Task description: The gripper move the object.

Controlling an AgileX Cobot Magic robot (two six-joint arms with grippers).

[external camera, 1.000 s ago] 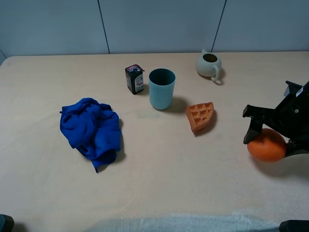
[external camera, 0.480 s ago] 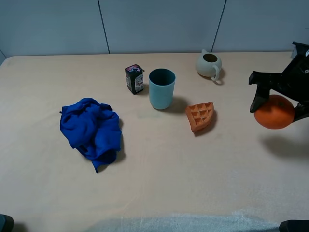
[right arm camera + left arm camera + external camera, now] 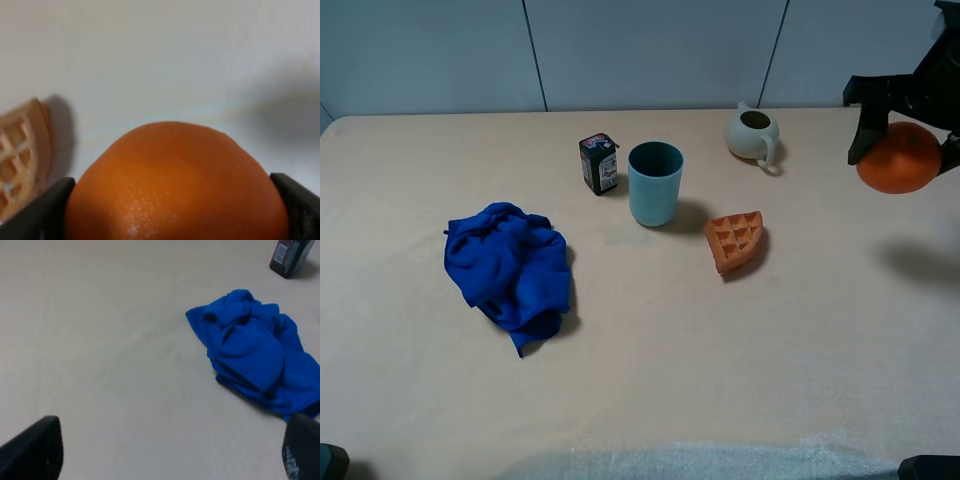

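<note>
Moved: my right gripper (image 3: 905,152) is higher and further toward the back of the table (image 3: 660,360) than a second ago. The orange (image 3: 898,160) has gone up with it and is off the surface now.
Right gripper: clamped on the orange. The wrist cam shows a black finger pressed against each side of the fruit.
Orange: in the air at the far right edge, right of the little cream teapot (image 3: 753,133), with its shadow on the table below.
Left gripper (image 3: 165,455): spread wide with nothing in it, hanging over bare table near the blue cloth (image 3: 252,362).
Rest: the teal cup (image 3: 655,182) has the small black carton (image 3: 599,163) just beside it on the left. The waffle wedge (image 3: 735,240) lies near the cup's front right.
</note>
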